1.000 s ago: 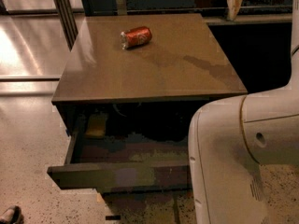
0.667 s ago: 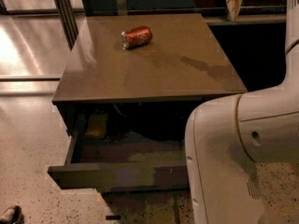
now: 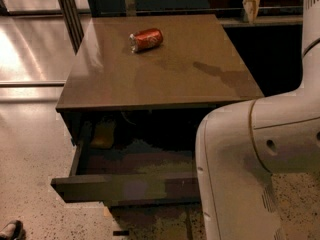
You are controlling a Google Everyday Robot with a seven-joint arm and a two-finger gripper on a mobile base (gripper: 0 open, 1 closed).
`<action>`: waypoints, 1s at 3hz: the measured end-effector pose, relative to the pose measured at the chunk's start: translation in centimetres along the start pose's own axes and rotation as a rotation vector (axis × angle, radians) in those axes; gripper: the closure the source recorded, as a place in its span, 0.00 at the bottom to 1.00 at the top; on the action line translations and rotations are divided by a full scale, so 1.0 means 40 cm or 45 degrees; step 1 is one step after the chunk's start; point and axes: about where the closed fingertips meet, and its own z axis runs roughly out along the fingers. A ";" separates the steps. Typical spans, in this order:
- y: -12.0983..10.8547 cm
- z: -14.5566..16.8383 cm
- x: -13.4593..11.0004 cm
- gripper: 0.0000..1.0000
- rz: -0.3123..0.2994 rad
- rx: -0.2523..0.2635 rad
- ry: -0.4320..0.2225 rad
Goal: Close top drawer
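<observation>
Office-like room: polished speckled floor, brown-topped cabinet; the jaws hang beyond its far edge.

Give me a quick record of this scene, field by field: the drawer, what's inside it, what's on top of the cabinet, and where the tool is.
top drawer: pulled out, not yet closed; right end hidden behind the arm
drawer contents: yellowish item at back left; the rest is too dark to tell
cabinet top: red can lying on its side, toward the far edge, left of middle
tool: at the upper edge of the view, beyond the cabinet's far right corner, away from the drawer
arm: white, fills the near right
</observation>
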 end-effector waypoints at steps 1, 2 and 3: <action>-0.010 -0.003 0.021 0.00 -0.046 0.047 0.038; -0.029 -0.018 0.075 0.00 -0.142 0.117 0.152; -0.038 -0.026 0.094 0.00 -0.222 0.131 0.216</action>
